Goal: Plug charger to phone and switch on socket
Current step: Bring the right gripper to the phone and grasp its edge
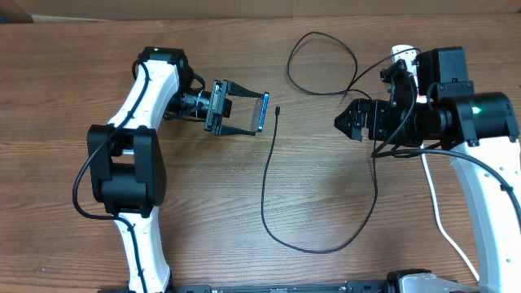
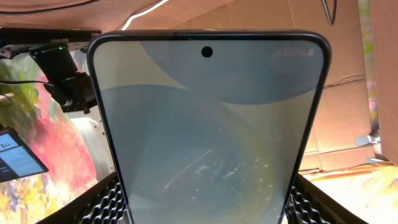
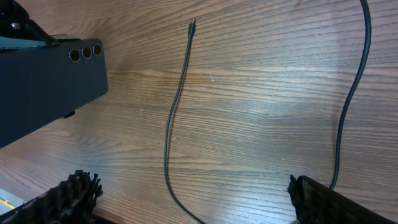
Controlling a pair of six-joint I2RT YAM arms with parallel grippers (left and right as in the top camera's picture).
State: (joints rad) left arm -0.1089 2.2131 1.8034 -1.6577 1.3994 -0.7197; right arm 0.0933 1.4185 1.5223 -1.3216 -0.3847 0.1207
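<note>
My left gripper (image 1: 259, 112) is shut on the phone (image 1: 263, 111) and holds it on edge above the table. In the left wrist view the pale blue screen (image 2: 208, 124) fills the space between the ribbed fingers (image 2: 107, 200). The charger cable (image 1: 265, 183) lies loose on the wood, its small tip (image 1: 278, 109) just right of the phone. My right gripper (image 1: 346, 122) hovers open farther right. Its view shows the phone's dark back (image 3: 50, 87), the tip (image 3: 192, 22) and the cable (image 3: 166, 143) running between the spread fingers (image 3: 78, 193). The white socket (image 1: 401, 54) is mostly hidden behind the right arm.
The cable loops widely across the table's middle (image 1: 326, 249) and again at the back (image 1: 321, 61). The socket's thick white cord (image 1: 440, 220) runs down beside the right arm. Cardboard boxes (image 2: 348, 74) stand beyond the table.
</note>
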